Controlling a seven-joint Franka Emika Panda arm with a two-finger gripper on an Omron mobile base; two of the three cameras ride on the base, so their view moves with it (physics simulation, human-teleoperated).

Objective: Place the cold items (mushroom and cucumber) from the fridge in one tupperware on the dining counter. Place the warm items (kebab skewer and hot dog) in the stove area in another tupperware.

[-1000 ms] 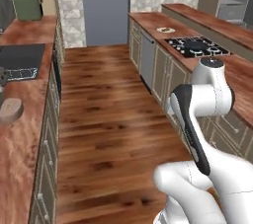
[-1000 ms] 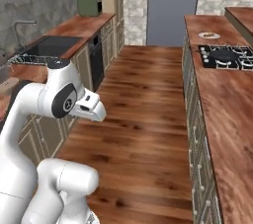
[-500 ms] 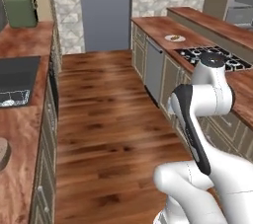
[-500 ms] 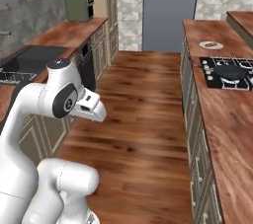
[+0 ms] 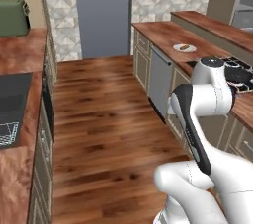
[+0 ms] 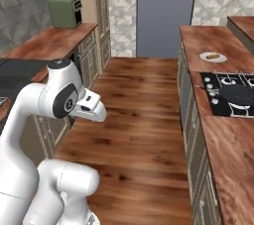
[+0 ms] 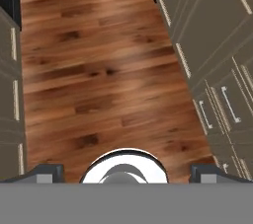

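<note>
Room: a kitchen aisle with a wood plank floor (image 7: 99, 70) is running between two cabinet rows.
Pincer: the gripper (image 7: 126, 172) is hanging over the floor, jaws spread wide, gripping nothing.
Hot dog: the hot dog (image 6: 213, 56) is lying on a white plate (image 6: 204, 57) on the counter, far ahead of the pincer and to its right, long axis crosswise in the right base view.
Stove: the cooktop (image 6: 233, 99) is sitting just nearer than the plate.

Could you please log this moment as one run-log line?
phase: base in kitchen aisle | gripper: open, empty, above wood floor | hot dog: on plate beside stove
</note>
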